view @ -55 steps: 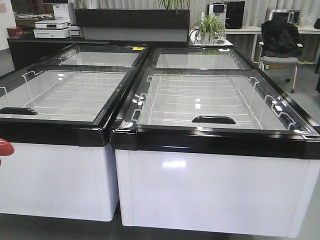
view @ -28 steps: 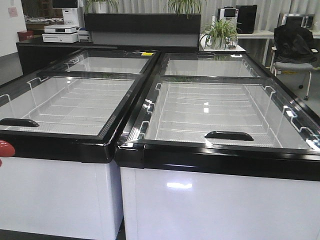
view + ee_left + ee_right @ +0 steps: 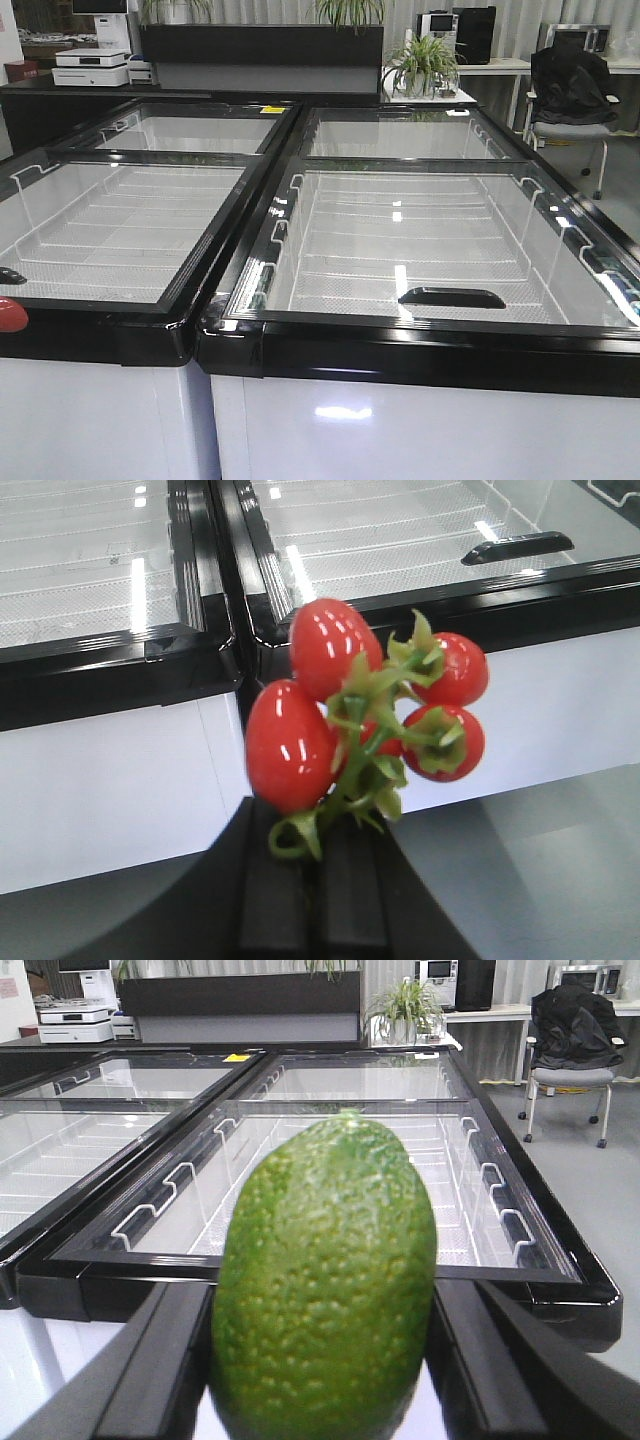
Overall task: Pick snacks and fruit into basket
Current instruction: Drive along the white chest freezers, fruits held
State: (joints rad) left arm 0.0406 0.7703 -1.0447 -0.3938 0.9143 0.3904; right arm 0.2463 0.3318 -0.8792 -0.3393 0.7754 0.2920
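Left gripper [image 3: 310, 880]: black fingers [image 3: 265, 900] pressed together on the green stem of a cluster of red tomatoes [image 3: 365, 705], held up in front of the left wrist camera
Tomato cluster: five glossy red fruits on one green vine, seen against the white front of the freezers; a red curve at the left edge of the front view [image 3: 10, 314] looks like one of them
Right gripper [image 3: 325, 1380]: dark fingers [image 3: 155, 1370] flank a large bumpy green citrus fruit [image 3: 325, 1280] on both sides, pinching it upright so that it fills the middle of the right wrist view
Two chest freezers: standing side by side just beyond both grippers, white bodies, black frames, sliding glass lids; left freezer [image 3: 90, 400], right freezer [image 3: 420, 420]
Inside the freezers: white wire baskets show through the glass
Lid handle [image 3: 452, 297]: black, lying on the near glass panel of the right freezer
Snacks and basket: cannot be seen in any view
Background: a dark counter [image 3: 260, 45], potted plants [image 3: 425, 62] and a chair with a black bag [image 3: 570, 85] at the far right
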